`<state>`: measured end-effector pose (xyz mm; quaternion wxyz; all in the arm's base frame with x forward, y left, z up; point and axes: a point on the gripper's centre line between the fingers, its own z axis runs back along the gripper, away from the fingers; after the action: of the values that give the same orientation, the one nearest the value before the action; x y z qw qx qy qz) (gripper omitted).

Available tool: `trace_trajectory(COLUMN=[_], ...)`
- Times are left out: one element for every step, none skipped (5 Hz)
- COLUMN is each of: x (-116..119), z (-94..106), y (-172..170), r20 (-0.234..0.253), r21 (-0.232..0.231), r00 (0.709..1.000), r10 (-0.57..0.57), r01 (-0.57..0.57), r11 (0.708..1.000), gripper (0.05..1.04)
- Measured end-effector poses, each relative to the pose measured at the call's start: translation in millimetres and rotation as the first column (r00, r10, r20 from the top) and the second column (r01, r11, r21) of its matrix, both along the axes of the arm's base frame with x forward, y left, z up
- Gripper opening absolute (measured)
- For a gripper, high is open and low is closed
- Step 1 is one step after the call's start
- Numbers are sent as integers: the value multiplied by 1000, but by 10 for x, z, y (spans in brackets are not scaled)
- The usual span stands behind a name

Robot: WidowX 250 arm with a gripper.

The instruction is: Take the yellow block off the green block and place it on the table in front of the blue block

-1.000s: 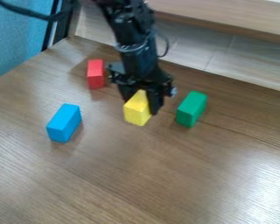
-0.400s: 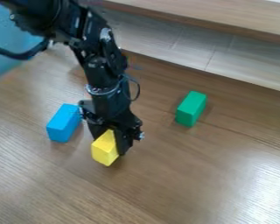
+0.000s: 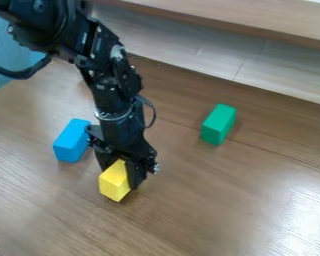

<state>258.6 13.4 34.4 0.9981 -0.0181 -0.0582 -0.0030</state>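
The black arm [image 3: 109, 85] enters from the upper left, its thick upper section nearest that corner, then bends and drops steeply down and slightly to the right. It ends in the claw [image 3: 122, 173], which points down at the table [image 3: 189, 215], left of and below the middle of the view. A thin black cable [image 3: 152, 111] loops out from the arm's right side, just above the claw.

The claw is closed around the yellow block [image 3: 114, 184], one finger on either side of it. The block's upper end sits between the fingers, and the rest juts out below and to the left of them. Its long axis slants from upper right to lower left in the view. Whether its lower end touches the table cannot be told.

Up and to the left of the claw's tips, near its wider upper part, is the blue block [image 3: 69, 142]; the black parts overlap its right edge in the view. The green block [image 3: 218, 124] rests well apart from the claw, up and to the right.
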Motion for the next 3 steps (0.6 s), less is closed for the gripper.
trace_trajectory(x=[12, 46, 200], z=[66, 223, 480], y=[-9, 51, 106], r20=[19, 41, 92], r21=[-2, -39, -73], r00=[1000, 998, 993], r10=[-2, 43, 72], r01=[2, -41, -65], r11=[1000, 998, 995], gripper=[971, 1007, 1001])
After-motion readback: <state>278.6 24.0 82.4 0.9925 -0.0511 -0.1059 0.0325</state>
